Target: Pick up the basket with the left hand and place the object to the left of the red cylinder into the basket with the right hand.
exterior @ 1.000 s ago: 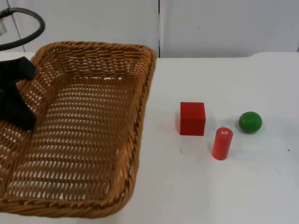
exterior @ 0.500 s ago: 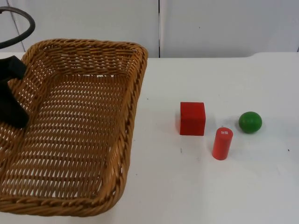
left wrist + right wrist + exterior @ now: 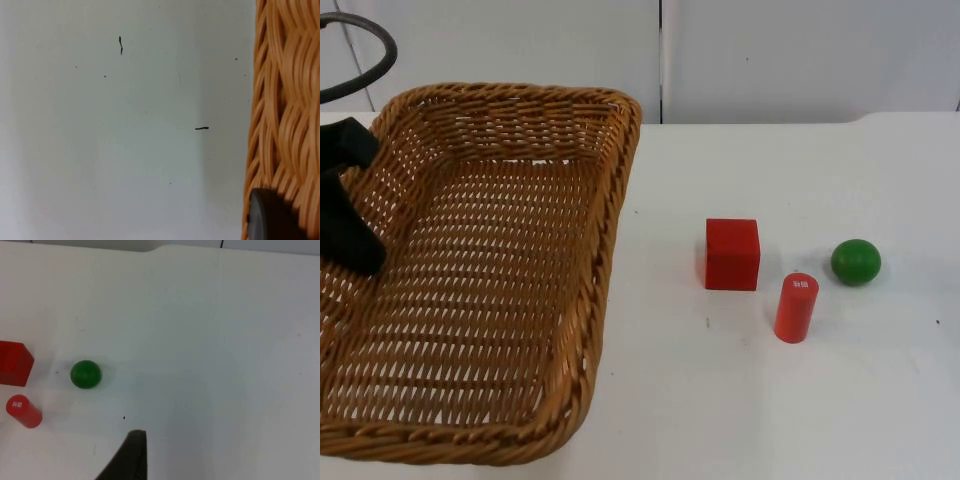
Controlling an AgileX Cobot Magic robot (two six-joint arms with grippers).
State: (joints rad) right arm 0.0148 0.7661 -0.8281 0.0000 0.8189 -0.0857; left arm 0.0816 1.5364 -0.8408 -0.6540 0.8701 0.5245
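Note:
The brown wicker basket (image 3: 510,95) is raised and tilted at the table's left. My left gripper (image 3: 348,215) is shut on its left rim; in the left wrist view a black fingertip (image 3: 270,217) presses on the woven rim (image 3: 285,100). A red cube (image 3: 732,254) sits on the table just left of the upright red cylinder (image 3: 796,307). My right gripper (image 3: 131,460) hangs high over the table to the right of these objects, well apart from the cube (image 3: 14,362) and the cylinder (image 3: 22,411).
A green ball (image 3: 855,261) lies right of the cube and behind the cylinder, also seen as the green ball (image 3: 85,374) in the right wrist view. White table (image 3: 740,400) stretches in front of the objects. The grey partition wall (image 3: 770,50) closes the back.
The basket has shifted to the left with my left gripper, then settled almost still. The cube, cylinder and ball have not moved.

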